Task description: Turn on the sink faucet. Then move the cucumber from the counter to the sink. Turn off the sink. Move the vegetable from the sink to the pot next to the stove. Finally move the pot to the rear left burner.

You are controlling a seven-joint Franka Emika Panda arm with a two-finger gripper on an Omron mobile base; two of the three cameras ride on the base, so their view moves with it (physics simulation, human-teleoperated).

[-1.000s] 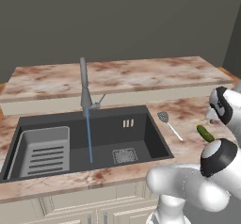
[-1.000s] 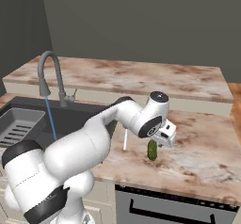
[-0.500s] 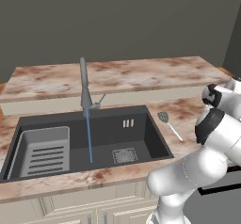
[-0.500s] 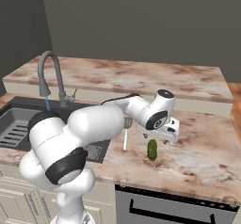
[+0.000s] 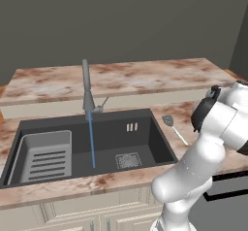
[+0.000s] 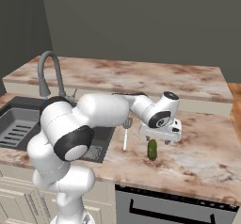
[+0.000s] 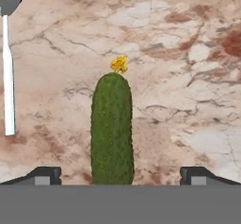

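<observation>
My tool (image 7: 120,175) hangs spread wide over the cucumber (image 7: 112,130), which lies on the tabletop (image 7: 188,77) at the frame's lower centre, lined up between my fingertips so I can straddle it. The sink faucet (image 5: 87,91) runs, awaiting the wash.

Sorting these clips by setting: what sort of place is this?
A rendered home kitchen, most likely: a sink with its faucet running, set in a marbled stone counter over cream cabinets, with a cucumber and a spatula lying on the counter.
</observation>
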